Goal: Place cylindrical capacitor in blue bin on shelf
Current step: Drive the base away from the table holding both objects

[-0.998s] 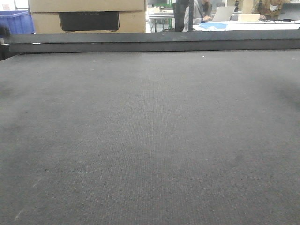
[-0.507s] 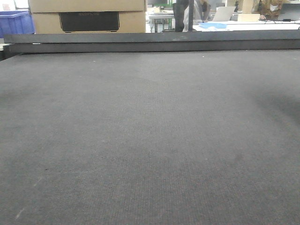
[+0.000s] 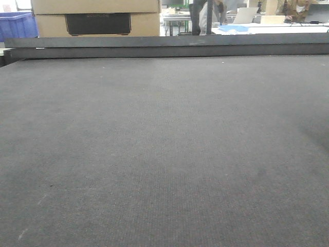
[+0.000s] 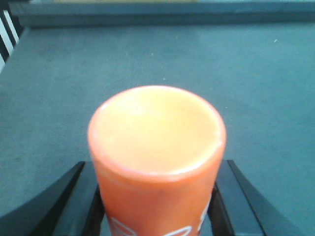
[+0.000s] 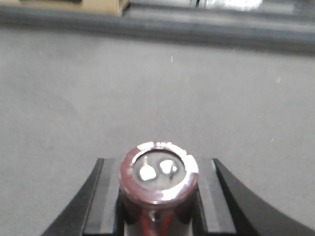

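Cylindrical capacitor (image 5: 158,178): we find it upright in the right gripper (image 5: 158,164), above the grey mat (image 3: 164,154), with its shiny top rim facing the wrist camera.
Right jaws: clamped on the capacitor's dark body, one finger on each side.
Left jaws: the left gripper (image 4: 155,164) is closed around an orange cylinder (image 4: 156,132), which is not the task's part.
Change, left edge: a dark blur that stood before the blue crate (image 3: 18,25) a second ago is gone from the front view.
Change, right side: the soft shadow on the mat has slid lower and toward the right edge.
Meaning: we judge that the arms are in motion with both loads secured, so the pick is complete and the carry is the step in hand.
Destination: no shelf shows in any view. We cannot tell whether the blue crate beside the cardboard box (image 3: 95,15) is the intended bin.
Remaining: we judge that the placement is not yet done.
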Motion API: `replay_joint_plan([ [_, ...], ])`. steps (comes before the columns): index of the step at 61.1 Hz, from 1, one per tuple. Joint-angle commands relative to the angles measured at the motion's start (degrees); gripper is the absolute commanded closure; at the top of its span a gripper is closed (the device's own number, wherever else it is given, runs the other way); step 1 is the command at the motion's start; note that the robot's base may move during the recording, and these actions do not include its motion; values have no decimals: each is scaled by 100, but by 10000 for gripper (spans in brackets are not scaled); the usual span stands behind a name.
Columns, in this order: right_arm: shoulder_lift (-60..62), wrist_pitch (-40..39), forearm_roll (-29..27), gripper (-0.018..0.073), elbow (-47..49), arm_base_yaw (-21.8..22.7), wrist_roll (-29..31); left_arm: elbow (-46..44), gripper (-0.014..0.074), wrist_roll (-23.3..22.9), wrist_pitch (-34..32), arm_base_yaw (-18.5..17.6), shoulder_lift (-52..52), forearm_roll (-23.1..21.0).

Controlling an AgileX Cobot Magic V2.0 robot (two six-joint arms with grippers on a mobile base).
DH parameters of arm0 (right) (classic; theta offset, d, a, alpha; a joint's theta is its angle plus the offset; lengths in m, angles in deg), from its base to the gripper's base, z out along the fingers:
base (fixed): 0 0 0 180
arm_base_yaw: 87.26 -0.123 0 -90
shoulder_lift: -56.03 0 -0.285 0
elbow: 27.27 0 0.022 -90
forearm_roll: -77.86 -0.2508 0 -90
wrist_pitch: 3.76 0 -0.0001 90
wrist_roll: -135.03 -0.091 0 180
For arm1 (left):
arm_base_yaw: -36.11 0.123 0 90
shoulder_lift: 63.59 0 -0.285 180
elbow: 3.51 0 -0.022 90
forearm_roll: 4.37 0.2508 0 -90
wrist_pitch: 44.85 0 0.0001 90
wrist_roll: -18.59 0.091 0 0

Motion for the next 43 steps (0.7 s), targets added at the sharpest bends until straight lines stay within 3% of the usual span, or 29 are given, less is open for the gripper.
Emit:
replay_joint_plan([
  [1,531,-24,-1,616,-39,-10,0,356,707,12,-202,-37,445,-30],
  [18,1399,2,-1,616,-39,-10,0,888,707,12,-347,-37,1260,-21],
  [43,1473,24,-1,616,-39,-10,0,888,707,12,-170,-37,1323,85],
])
